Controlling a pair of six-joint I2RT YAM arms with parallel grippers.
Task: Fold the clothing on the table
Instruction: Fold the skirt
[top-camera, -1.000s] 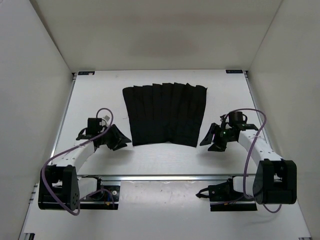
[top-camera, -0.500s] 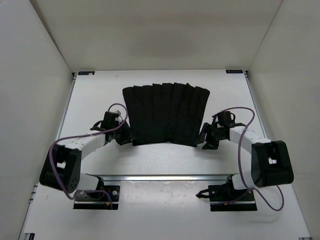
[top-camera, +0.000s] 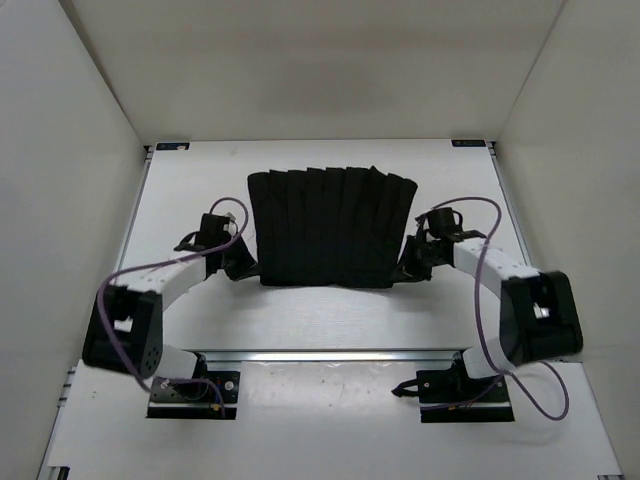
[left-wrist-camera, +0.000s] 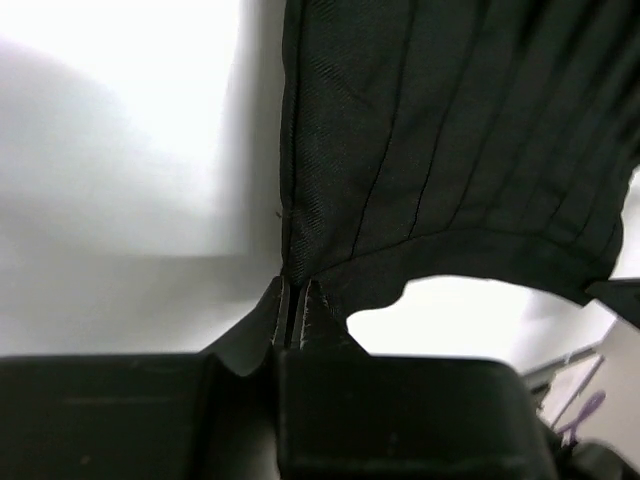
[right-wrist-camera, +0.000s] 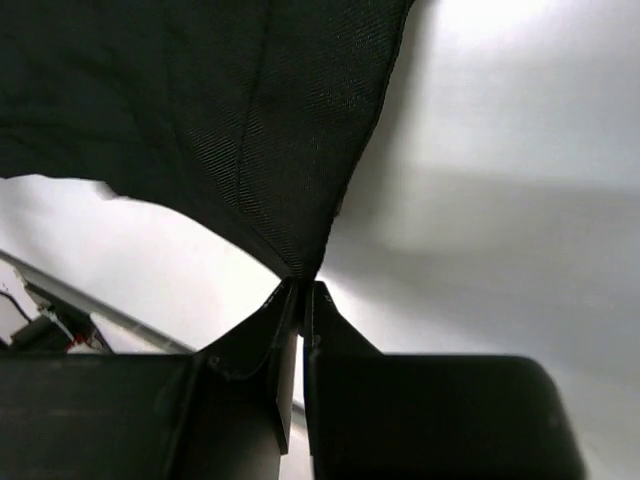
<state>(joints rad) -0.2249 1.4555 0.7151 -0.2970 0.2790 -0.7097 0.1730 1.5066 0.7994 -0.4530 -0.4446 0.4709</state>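
The pleated black skirt (top-camera: 330, 228) lies spread on the white table (top-camera: 200, 195), directly between the two claws, its pleats running away from the arm bases. Its far edge is wider than its near edge. The left claw (top-camera: 243, 265) is closed tight on the skirt's near left corner, and the right claw (top-camera: 410, 264) is closed on the near right corner. Each has a small tip of cloth pinched between its fingers.

In the left wrist view the fabric runs up and away from the closed fingertips. The side seam stands straight ahead of them. To their right the near hem curves in an arch, with white table showing past it. The right wrist view mirrors this: the cloth narrows to a point at the closed fingertips, with the hem sweeping off to their left.

Outward from the claws, both forearms reach in from the near side, and a purple cable (top-camera: 487, 262) loops along each. A metal rail (top-camera: 330, 354) crosses the table behind the claws, near the bases. Black marks (top-camera: 170, 146) sit at the far corners, and white walls (top-camera: 70, 150) close in the sides and back.
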